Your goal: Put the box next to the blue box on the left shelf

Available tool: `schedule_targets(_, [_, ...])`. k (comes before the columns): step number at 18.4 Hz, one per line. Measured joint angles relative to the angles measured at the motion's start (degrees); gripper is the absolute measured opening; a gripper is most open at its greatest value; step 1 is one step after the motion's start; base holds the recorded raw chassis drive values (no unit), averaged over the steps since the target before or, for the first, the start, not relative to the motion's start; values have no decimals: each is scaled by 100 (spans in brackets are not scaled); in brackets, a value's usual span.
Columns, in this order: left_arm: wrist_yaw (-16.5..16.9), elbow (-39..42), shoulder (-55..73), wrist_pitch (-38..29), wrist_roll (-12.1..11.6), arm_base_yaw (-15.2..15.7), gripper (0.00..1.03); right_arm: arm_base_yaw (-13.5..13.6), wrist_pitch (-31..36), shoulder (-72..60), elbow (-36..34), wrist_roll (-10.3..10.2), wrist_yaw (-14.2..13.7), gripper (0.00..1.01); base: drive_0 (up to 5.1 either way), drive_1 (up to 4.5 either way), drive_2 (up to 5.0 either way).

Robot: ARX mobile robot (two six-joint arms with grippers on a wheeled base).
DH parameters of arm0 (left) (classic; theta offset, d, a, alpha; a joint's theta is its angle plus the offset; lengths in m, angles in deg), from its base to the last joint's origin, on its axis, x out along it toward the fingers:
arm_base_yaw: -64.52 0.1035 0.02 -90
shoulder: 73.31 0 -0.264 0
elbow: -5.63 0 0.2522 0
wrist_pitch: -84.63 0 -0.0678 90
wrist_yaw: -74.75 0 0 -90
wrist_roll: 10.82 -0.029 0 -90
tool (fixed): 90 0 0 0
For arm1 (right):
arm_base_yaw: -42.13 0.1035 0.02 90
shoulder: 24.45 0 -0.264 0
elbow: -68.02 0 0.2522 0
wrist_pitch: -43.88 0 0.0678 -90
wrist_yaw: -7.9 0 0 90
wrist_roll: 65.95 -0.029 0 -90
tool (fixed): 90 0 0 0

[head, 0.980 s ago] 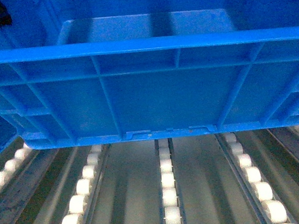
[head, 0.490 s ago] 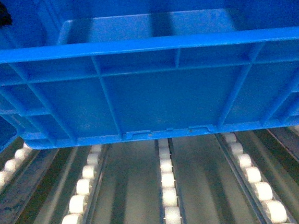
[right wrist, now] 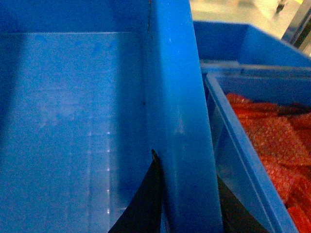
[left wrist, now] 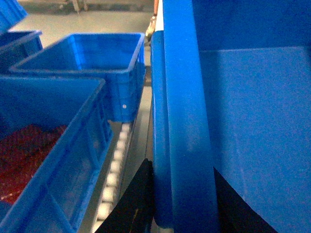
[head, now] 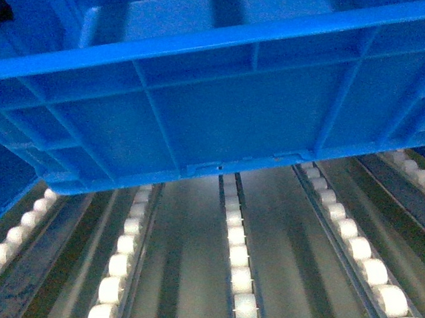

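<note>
The box (head: 217, 121) has risen and tilted; each gripper pinches its rim; neighbouring crates (right wrist: 272, 141) hold red material.

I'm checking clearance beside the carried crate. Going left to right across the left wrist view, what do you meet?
Crate with red contents → empty blue crate → white rollers → carried box's rim → its inside wall.

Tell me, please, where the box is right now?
In the head view the box fills the upper half, above the shelf rollers; the wrist views show other blue crates, one on its left and one on its right.
</note>
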Motion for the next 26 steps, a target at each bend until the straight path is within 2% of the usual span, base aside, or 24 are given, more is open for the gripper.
schedule_targets(1, [26,-13,2,328,59,-2,20,-13,-442,-7,111,-68,136,15,0,0,0])
schedule_targets(2, [92,-114,48,793,98,-2,20,-57,-973,-77,229,-219,337,14,0,0,0])
schedule_targets(5, [109,-413,481,1480,13,-2,20,-212,-1676,-560,383,-612,883,14,0,0,0])
schedule_targets(8, [286,-739,881,2076,-11,-2,20,-216,-1899,-946,420,-754,876,14,0,0,0])
schedule_targets(9, [319,-739,973,2199,55,-4,20,-216,-1928,-1038,420,-758,874,14,0,0,0])
schedule_targets(13, [459,-739,1290,2645,417,-7,20,-203,-1998,-1207,431,-629,785,14,0,0,0])
schedule_targets(14, [463,-734,1316,2629,433,-7,26,-203,-2011,-1211,437,-614,782,15,0,0,0])
schedule_targets(17, [566,-643,1388,2559,278,-120,56,-190,-2002,-1237,439,-551,1150,48,0,0,0])
schedule_targets(21, [658,-638,1388,2332,249,-223,98,-72,-2063,-1248,446,-479,1318,89,0,0,0])
schedule_targets(22, [656,-605,1388,2105,275,-236,99,-42,-2048,-1248,448,-472,1349,99,0,0,0])
schedule_targets(24, [584,-581,1379,1405,321,-227,98,-2,-1976,-1248,444,-466,1290,97,0,0,0])
schedule_targets(26, [542,-577,1373,1283,306,-229,98,26,-1956,-1217,444,-463,1215,98,0,0,0])
